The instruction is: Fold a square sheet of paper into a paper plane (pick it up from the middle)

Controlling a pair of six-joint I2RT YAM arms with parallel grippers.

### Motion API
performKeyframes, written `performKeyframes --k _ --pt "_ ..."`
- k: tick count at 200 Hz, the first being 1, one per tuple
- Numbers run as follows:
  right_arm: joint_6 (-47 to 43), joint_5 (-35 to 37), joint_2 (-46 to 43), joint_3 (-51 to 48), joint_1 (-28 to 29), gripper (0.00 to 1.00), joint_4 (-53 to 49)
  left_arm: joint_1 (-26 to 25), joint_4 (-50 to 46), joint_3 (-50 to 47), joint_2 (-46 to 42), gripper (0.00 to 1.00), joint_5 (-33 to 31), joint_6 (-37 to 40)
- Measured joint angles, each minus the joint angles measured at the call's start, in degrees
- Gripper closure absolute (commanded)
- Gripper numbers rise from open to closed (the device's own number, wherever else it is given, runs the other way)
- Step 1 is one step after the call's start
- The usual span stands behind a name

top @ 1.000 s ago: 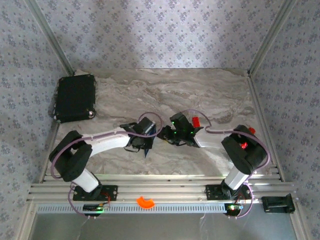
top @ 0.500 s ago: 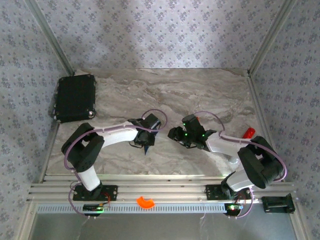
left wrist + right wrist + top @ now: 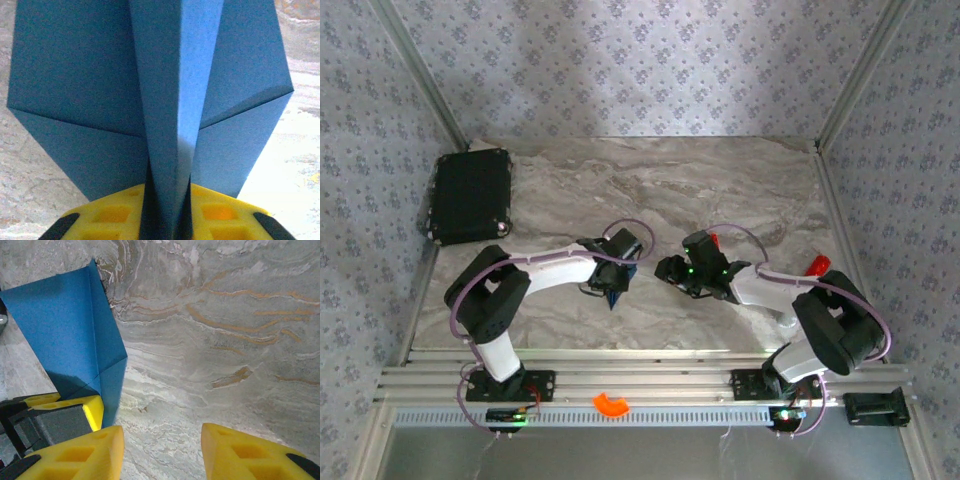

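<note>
Slim folded dark blue paper plane (image 3: 170,85): light, limp, easily crushed, best taken at centre keel. Keel sat inside left hand (image 3: 167,212), pinch or slack cannot be told. Right hand (image 3: 161,452) released, empty

The folded dark blue paper plane (image 3: 170,90) runs off the left wrist view's top edge. Its keel vanishes between the yellow pads (image 3: 115,214) of the left gripper (image 3: 167,220), grip unclear. From above, that gripper covers its middle.
</note>
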Motion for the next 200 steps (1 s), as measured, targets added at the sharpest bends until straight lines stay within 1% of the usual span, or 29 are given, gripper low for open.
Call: performKeyframes --k 38,72,117,166,200 --pt "0.02 0.0 0.04 0.0 0.11 0.53 0.13 -1.62 1.68 -0.83 0.0 0.62 -2.12 -2.78" --pt "0.0 0.0 0.04 0.0 0.11 0.53 0.13 -3.21 2.34 -1.01 0.11 0.6 -4.5 -5.4" --pt "-1.33 0.87 -1.16 0.0 0.11 0.51 -1.18 -3.91 2.49 -1.05 0.09 0.59 -5.77 -8.46" --pt "-7.13 6.86 -12.41 0.04 -0.24 0.46 -9.18 -4.13 0.39 -1.22 -3.21 0.52 -5.6 -12.15" --pt "-9.66 9.51 -20.41 -1.25 -3.78 0.44 -14.25 -4.22 -1.14 -1.2 -7.43 0.51 -6.47 -13.05"
